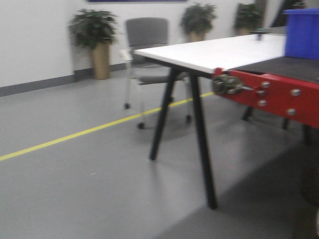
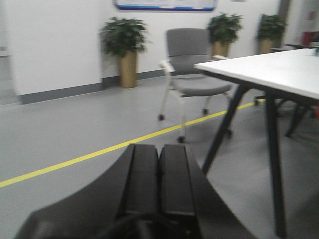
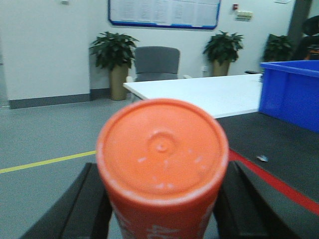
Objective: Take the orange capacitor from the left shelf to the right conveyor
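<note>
Bin [image 1: 302, 32] on conveyor [image 1: 279, 67], right of table [image 1: 219, 52].

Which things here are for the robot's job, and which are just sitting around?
For the job: small orange cylinder capacitor; dark grey fabric conveyor belt with red metal frame.
Just sitting around: white-topped table; grey padded chair; blue plastic bin; green potted plants.

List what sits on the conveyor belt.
A blue bin stands on the right conveyor; a small pale scrap lies nearby. The orange capacitor in the right gripper hides its near part.
</note>
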